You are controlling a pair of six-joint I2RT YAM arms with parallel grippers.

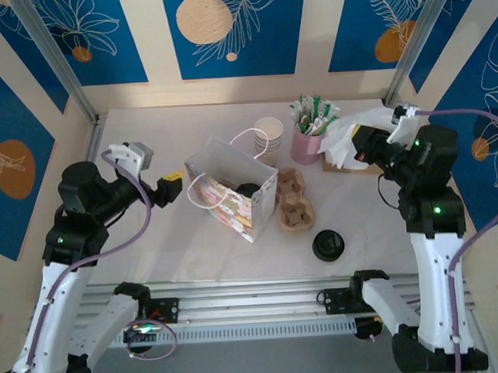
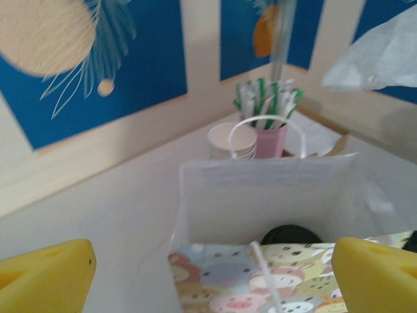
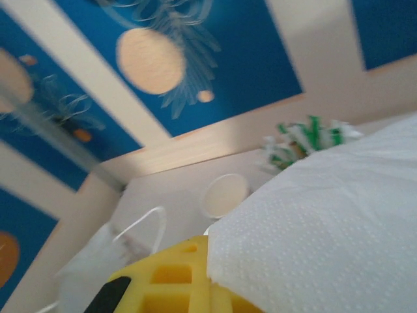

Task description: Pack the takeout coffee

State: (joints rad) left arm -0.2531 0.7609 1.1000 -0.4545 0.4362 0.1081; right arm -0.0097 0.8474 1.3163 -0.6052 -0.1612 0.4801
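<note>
In the bag [image 1: 225, 205] sits a takeout coffee [image 1: 247, 189]; right end effector [image 1: 358, 147] clamps a napkin [image 1: 351, 126], left end effector [image 1: 172, 187] gapes; napkin likely goes in next.

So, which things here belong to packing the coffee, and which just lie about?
Job: black-lidded disposable cup inside the animal-print paper bag; white paper napkin in the shut right gripper.
Lying about: loose black lid on the table; stack of lidless white paper cups; pink cup of straws; brown cardboard cup carrier.
</note>
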